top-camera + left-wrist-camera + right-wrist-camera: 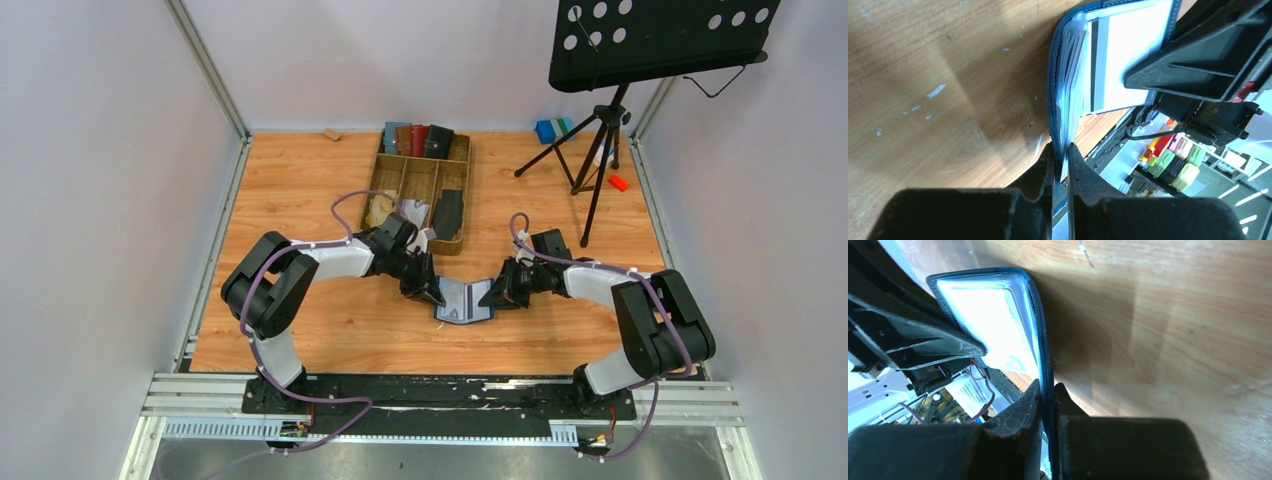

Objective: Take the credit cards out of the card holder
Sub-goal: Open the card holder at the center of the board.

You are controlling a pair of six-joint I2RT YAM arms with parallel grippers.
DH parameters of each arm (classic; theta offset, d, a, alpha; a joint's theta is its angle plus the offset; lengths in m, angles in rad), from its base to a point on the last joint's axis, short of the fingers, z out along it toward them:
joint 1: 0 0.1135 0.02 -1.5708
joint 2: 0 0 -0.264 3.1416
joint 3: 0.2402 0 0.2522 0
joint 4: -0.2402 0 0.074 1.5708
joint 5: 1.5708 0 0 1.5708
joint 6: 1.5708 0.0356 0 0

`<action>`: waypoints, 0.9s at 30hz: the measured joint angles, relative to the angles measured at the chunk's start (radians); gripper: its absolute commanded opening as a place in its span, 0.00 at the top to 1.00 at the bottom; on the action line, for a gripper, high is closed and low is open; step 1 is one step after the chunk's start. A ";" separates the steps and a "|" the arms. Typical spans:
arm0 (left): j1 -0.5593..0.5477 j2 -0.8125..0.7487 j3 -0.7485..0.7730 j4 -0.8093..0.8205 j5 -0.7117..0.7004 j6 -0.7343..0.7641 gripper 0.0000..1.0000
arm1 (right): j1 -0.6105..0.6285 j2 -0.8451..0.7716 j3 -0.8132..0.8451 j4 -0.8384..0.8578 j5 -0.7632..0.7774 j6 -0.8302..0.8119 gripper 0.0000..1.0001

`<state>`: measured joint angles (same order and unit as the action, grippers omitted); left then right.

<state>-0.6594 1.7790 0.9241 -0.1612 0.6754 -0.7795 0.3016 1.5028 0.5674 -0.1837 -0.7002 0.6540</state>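
The navy-blue card holder [462,300] is held open between my two grippers, low over the wooden table near its front middle. My left gripper [432,293] is shut on its left flap and my right gripper [493,293] is shut on its right flap. In the left wrist view my gripper [1062,160] pinches the holder's blue edge [1055,90], and a white card with a dark stripe [1128,60] sits in its pocket. In the right wrist view my gripper [1048,396] pinches the other flap's edge [1042,345], and a white card [993,325] lies inside it.
A wooden compartment tray [392,180] stands behind the grippers, with several other holders [420,140] at its back and a dark one [447,212] at its front. A music stand's tripod [598,150] stands at the back right, beside a blue block [546,130] and a small red object [618,182].
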 measured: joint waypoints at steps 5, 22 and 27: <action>0.003 0.032 0.029 -0.078 -0.033 0.022 0.87 | -0.010 -0.003 -0.005 0.040 -0.047 0.006 1.00; 0.029 -0.156 0.104 -0.427 -0.161 0.143 0.45 | -0.017 -0.098 0.013 0.180 -0.206 0.056 1.00; 0.039 -0.241 0.171 -0.451 -0.162 0.140 0.48 | -0.017 -0.100 0.045 0.184 -0.253 0.072 1.00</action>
<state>-0.6209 1.5379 1.0946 -0.6121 0.5137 -0.6395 0.2848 1.4025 0.6128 0.0006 -0.9527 0.7261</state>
